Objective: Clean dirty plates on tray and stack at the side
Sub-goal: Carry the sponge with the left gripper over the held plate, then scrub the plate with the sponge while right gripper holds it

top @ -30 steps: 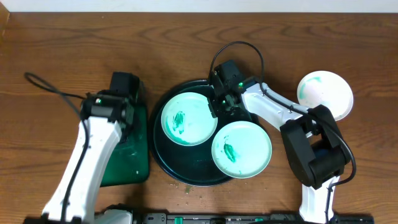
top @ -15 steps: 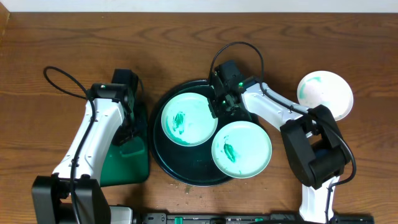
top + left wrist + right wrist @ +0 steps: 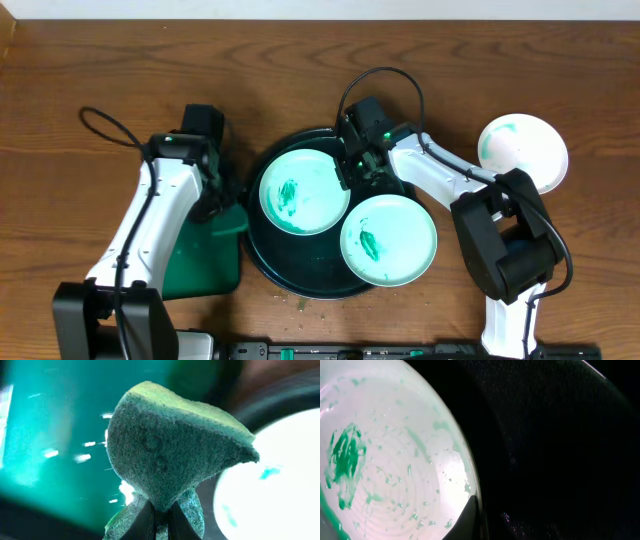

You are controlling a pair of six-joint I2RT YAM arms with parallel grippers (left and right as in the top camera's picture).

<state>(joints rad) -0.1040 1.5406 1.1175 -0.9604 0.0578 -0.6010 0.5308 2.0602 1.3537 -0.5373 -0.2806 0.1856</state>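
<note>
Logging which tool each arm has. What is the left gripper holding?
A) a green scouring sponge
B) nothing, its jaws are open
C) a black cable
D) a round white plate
A: in the left wrist view the left gripper is shut on a green scouring sponge, pinched around its middle.

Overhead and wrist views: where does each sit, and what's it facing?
Overhead: above the table, looking down; left arm, right arm, round tray, three plates.
Left wrist: on the left gripper, looking past its pinched sponge at the green tray.
Right wrist: on the right gripper, looking down at the smeared plate whose rim it pinches.
Shared: all show that plate.
</note>
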